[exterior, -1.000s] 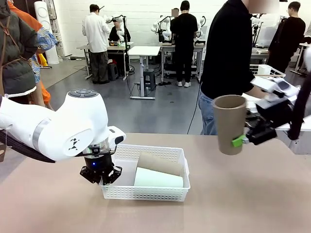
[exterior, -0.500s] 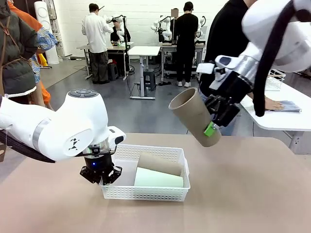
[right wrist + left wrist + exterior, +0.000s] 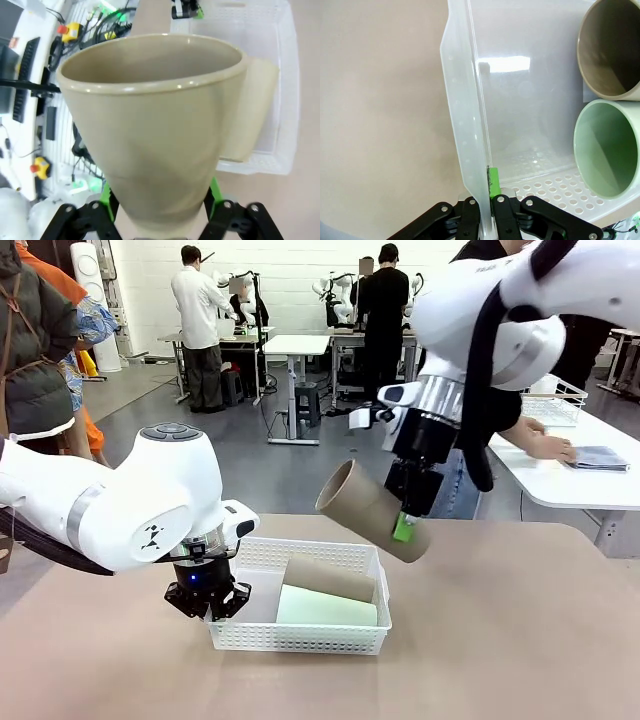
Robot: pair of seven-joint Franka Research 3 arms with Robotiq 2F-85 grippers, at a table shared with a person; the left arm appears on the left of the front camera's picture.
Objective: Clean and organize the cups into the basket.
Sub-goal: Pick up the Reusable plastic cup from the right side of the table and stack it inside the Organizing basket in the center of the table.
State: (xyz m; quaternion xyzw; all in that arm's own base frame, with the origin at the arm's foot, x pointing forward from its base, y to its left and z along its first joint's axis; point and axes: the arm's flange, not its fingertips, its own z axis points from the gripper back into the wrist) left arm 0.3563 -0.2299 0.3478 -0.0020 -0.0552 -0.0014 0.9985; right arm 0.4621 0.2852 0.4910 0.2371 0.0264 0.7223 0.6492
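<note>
While left claw pinched the basket by its wall, right claw gripped a tan cup, tilted in air near the basket's right end. Stowing step, by my read; next probably needs it lowered flat beside the mint cup and its neighbour.

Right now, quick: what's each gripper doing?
Left gripper: closed on the basket side wall.
Right gripper: holding a tan cup, tilted above the basket.

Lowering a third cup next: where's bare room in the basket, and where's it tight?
Free: the basket floor between the wall clamped by the left gripper and the mouths of the lying tan cup and mint cup. Crowded: the basket's right half, both cups side by side. Table right of the basket is bare. The right gripper holds the third cup.
</note>
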